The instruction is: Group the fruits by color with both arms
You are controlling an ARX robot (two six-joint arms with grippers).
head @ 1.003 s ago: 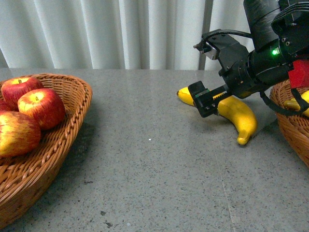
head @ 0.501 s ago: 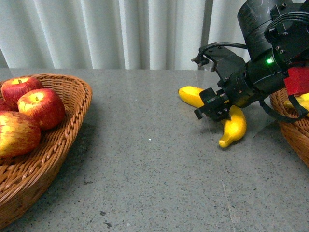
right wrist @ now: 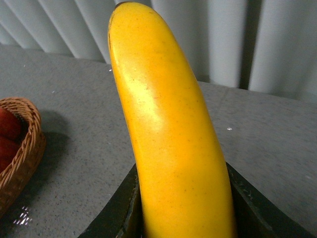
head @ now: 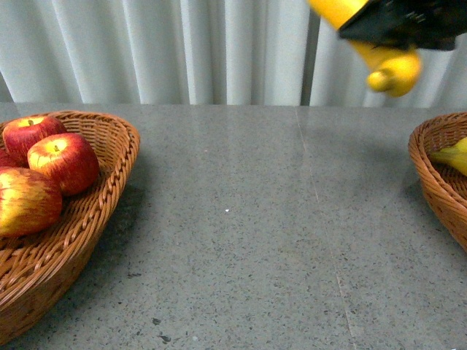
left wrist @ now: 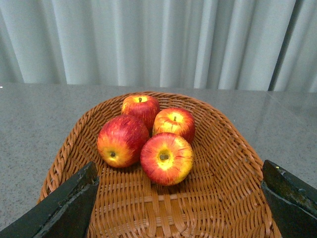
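Note:
My right gripper is shut on a yellow banana and holds it high above the table at the top right of the front view. The right wrist view shows the banana clamped between the black jaws. Several red apples lie in the left wicker basket. My left gripper is open and empty over that basket, with the apples ahead of it. Another banana lies in the right wicker basket. The left arm does not show in the front view.
Grey speckled table between the two baskets. White curtain behind the table's far edge.
My right gripper has lifted the banana off the table, up and to the right, almost out of the front view's top edge. The apples and baskets have not moved.

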